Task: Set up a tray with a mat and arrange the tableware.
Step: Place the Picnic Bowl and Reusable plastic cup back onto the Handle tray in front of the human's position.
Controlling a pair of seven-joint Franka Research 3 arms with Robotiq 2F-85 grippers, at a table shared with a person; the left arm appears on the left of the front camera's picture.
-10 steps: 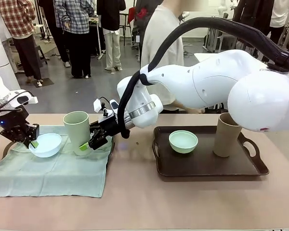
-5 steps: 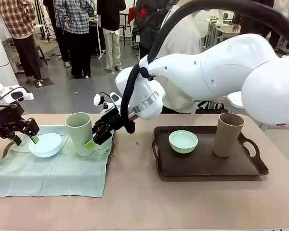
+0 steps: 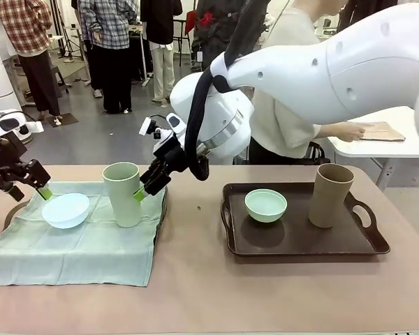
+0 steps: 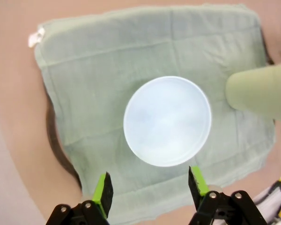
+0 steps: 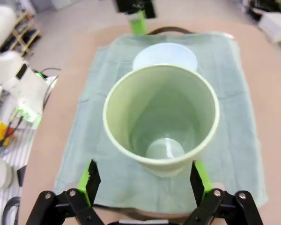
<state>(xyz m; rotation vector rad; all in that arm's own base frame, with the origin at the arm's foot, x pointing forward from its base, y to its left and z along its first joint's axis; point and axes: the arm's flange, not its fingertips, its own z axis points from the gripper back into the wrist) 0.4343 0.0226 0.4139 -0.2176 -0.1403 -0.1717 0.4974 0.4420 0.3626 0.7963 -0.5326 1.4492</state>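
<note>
A pale green mat lies over a dark tray at the table's left. On it sit a pale blue bowl and a tall pale green tumbler. My left gripper hangs open just up and left of the bowl, not touching it. In the left wrist view the bowl lies beyond the spread left gripper. My right gripper is open beside the tumbler's upper right, apart from it. The right wrist view looks down into the tumbler past the right gripper.
A second brown tray at the right holds a mint green bowl and a tan tumbler. A person stands behind the table, one hand on a side table. Bare tabletop runs along the front edge.
My left gripper opened off the blue bowl's rim and drew up and to the left. My right gripper rose from the tumbler's lower side to about its mid-height.
</note>
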